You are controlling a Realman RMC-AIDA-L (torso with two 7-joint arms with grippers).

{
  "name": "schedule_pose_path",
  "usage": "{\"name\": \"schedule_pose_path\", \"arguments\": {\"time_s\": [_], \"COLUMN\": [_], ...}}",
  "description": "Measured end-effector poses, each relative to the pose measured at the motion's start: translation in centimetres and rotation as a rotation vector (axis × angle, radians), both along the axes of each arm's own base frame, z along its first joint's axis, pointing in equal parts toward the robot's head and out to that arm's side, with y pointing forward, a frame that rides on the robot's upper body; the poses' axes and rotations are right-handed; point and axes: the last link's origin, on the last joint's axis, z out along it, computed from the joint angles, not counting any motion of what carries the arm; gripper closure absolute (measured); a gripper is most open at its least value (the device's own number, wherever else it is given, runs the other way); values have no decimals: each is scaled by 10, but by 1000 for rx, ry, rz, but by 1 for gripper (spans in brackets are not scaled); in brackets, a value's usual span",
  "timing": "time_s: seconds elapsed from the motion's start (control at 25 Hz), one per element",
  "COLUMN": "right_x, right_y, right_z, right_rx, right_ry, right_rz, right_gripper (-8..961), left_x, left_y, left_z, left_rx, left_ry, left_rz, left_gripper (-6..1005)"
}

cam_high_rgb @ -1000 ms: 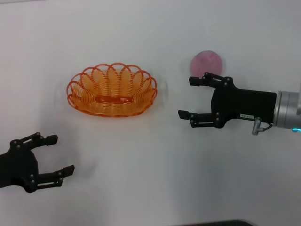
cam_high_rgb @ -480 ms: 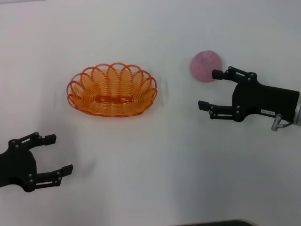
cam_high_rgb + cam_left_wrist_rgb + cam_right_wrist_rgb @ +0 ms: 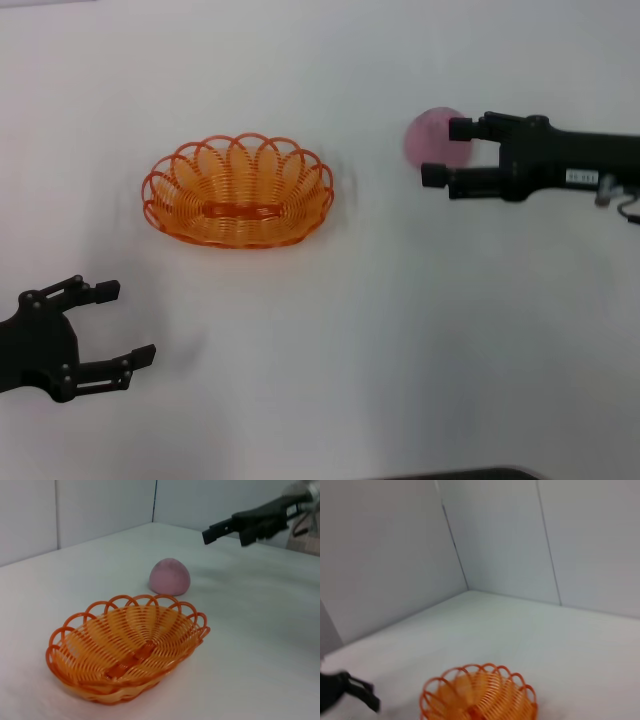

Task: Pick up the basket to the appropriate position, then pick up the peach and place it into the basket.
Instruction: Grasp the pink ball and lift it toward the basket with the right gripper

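Note:
The orange wire basket (image 3: 236, 222) rests upright and empty at the table's left-centre; the left wrist view shows it close up (image 3: 131, 652) and the right wrist view from afar (image 3: 479, 694). The pink peach (image 3: 424, 138) lies to its right on the table. My right gripper (image 3: 446, 152) is open, and from the head view its fingers overlap the peach's right side. In the left wrist view that gripper (image 3: 226, 529) hangs in the air well above and beyond the peach (image 3: 170, 576), not touching it. My left gripper (image 3: 127, 322) stays open and empty near the front left.
The white table (image 3: 330, 340) is bounded by pale walls at the back, seen in both wrist views. My left gripper (image 3: 350, 690) shows as a dark shape off to the side of the basket in the right wrist view.
My right gripper has risen a little and shifted slightly, now over the peach, still open. The left gripper has barely shifted. The basket and the peach stayed put.

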Motion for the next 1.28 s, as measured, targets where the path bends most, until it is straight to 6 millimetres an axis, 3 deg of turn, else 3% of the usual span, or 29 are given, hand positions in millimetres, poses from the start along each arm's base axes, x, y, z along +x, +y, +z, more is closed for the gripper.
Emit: {"name": "schedule_pose_path", "arguments": {"time_s": [0.32, 0.48, 0.68, 1.0, 1.28], "right_x": [-27, -43, -59, -83, -97], "right_y": [36, 44, 64, 85, 89], "right_z": [20, 32, 45, 45, 32], "right_rx": [-183, -197, -199, -192, -199], "right_ry": [-78, -117, -236, -511, -597], "right_rz": [-272, -295, -447, -527, -541], "right_gripper": [8, 7, 7, 8, 7], "left_x": [0, 1, 1, 1, 1], "left_y": [1, 1, 2, 2, 2], "left_z": [1, 1, 1, 1, 1], "left_rx": [4, 4, 5, 3, 4], "left_ry": [-2, -1, 0, 1, 2], "left_rz": [-1, -3, -2, -2, -4], "left_gripper": [100, 100, 105, 107, 107]}}
